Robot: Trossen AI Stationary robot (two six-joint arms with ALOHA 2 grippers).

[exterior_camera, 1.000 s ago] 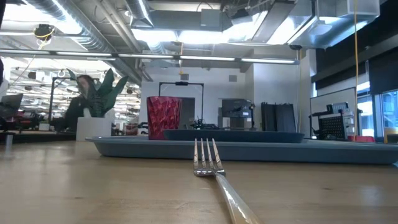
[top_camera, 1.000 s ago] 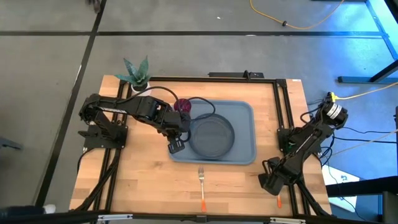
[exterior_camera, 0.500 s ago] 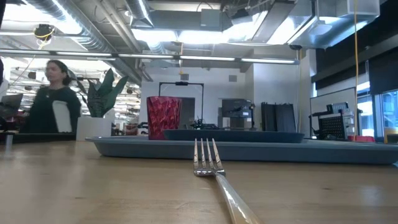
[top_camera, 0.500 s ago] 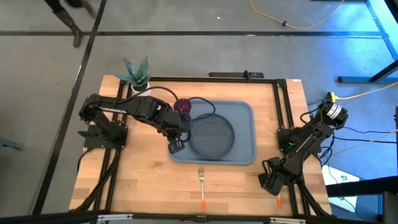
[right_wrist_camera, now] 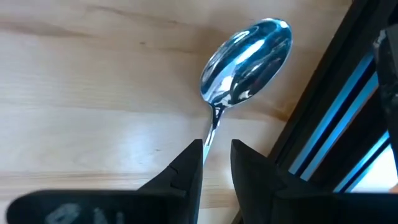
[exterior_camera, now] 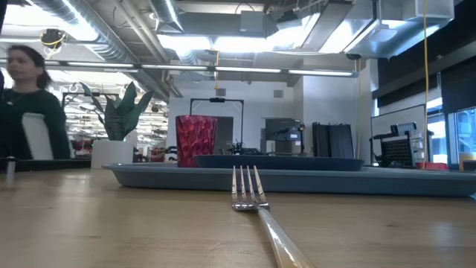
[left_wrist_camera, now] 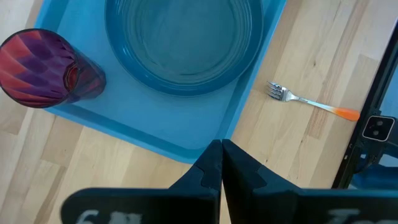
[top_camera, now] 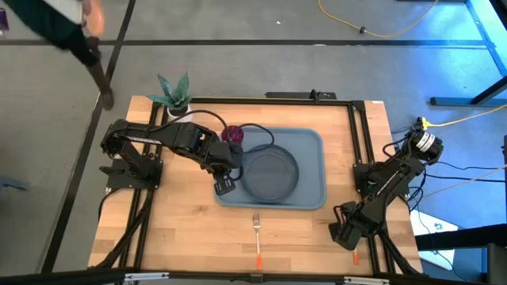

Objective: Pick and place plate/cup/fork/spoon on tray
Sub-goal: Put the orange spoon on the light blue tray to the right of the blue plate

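Two of the four pieces already sit on the tray (top_camera: 310, 170); nothing on the counter (top_camera: 182, 237) has shifted over the last second, and only a person (exterior_camera: 26, 112) in the room behind has walked across, so the task stands paused with you at two done, two to go.

Nearest you from the tray's front edge is the fork (top_camera: 257, 235); it lies just in front of that edge, well clear of it, long axis running front to back, tines toward the tray, orange handle toward you. Off to the tray's front right, by the frame rail, the right tool (right_wrist_camera: 216, 165) hangs low over the spoon (right_wrist_camera: 246, 61); its two fingers stand slightly parted astride the thin neck, not yet closed on it; the bowl points away from the tool beside the rail.

On the tray the plate (top_camera: 270, 172) lies flat mid-tray. At the tray's front left corner the left tool (left_wrist_camera: 221, 168) is pinched shut and empty. Farthest, the cup (top_camera: 233, 134) stands upright at the back left corner.
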